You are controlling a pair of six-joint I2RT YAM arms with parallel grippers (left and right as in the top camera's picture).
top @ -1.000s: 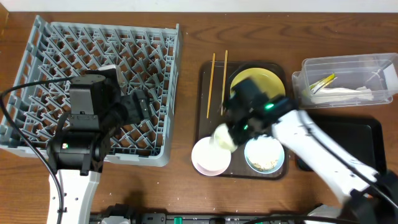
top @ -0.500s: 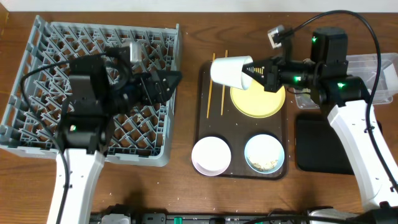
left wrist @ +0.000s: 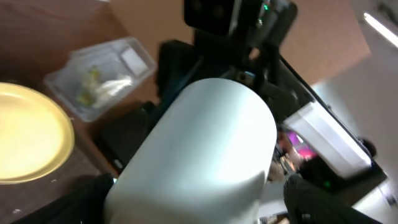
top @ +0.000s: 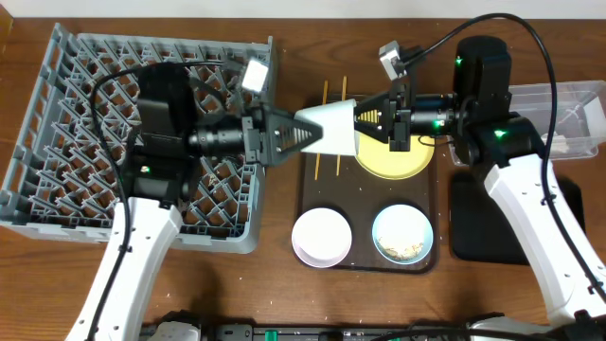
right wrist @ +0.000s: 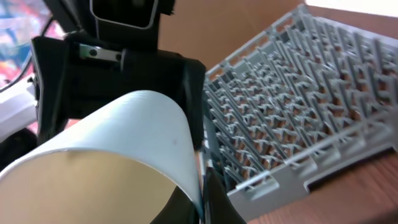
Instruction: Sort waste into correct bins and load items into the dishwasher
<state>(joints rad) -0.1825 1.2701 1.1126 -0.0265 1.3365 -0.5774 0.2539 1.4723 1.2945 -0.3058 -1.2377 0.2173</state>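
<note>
My right end effector (top: 362, 121) is pinched tight on the rim of a white cup (top: 331, 128). The cup lies on its side in the air, mouth toward my right arm. My left end effector (top: 303, 131) stands spread wide, its fingers (left wrist: 323, 205) either side of the cup's closed base; whether they touch it I cannot tell.

The cup hangs over the left edge of the brown serving tray (top: 360, 204), above the two chopsticks (top: 317, 163) lying there. The yellow plate (top: 393, 161) sits on the tray's far right part. Along the tray's near edge are the white bowl (top: 321, 237) at left and the light blue bowl (top: 402, 227) at right, with rice scraps (top: 405, 249) in it.

Left of the tray, the grey dish rack (top: 76, 95) stands on the worktop (top: 279, 284). Right of the tray are the clear tub (top: 568, 104), holding the wrapper (left wrist: 87, 81) and napkin (left wrist: 117, 84), and nearer me the black tray (top: 473, 227).
</note>
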